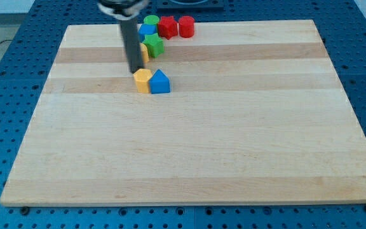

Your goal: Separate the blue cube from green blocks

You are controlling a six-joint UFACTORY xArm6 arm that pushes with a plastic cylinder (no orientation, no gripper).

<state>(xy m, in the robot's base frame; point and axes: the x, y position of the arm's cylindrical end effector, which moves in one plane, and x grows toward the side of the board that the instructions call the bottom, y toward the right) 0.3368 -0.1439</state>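
- Blue triangle sits near the table's upper left area, touching a yellow block on its left side, well below the cluster at the view's top.
- Up in that cluster, a green star-shaped block and a green block crowd against the blue cube, a red block, a red cylinder and another yellow block, partly hidden behind the rod.
- My tip rests just above the lower yellow block, between it and the top cluster; this rig carries no gripper, so nothing is grasped or released, only pushed.
- To my eye, the blue cube still sits crowded against the green blocks.
- Doing this step well means, I judge, bringing my tip to the cube and pushing it straight towards the view's left, centred so it does not spin away.
- Biggest risk, as I read it: nudging the green star along after it.
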